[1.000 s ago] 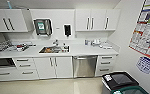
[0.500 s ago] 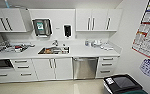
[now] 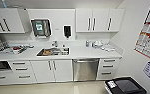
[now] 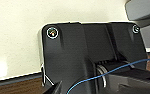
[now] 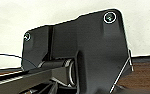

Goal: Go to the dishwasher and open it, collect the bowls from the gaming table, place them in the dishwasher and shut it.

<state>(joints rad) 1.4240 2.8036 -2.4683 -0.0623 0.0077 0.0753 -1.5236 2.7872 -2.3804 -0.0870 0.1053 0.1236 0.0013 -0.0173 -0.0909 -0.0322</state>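
Dishwasher (image 3: 85,69) shut under the counter edge (image 3: 66,59); gripper state impossible to tell.

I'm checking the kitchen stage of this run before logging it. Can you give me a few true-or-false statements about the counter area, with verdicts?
1. The dishwasher door is shut. True.
2. The dishwasher sits to the left of the sink. False: it is below the counter, to the right of the sink.
3. A dark bin stands on the floor at the lower right. True.
4. The wall cabinets above the dishwasher hang open. False: their doors are closed.
5. A poster hangs on the right wall. True.
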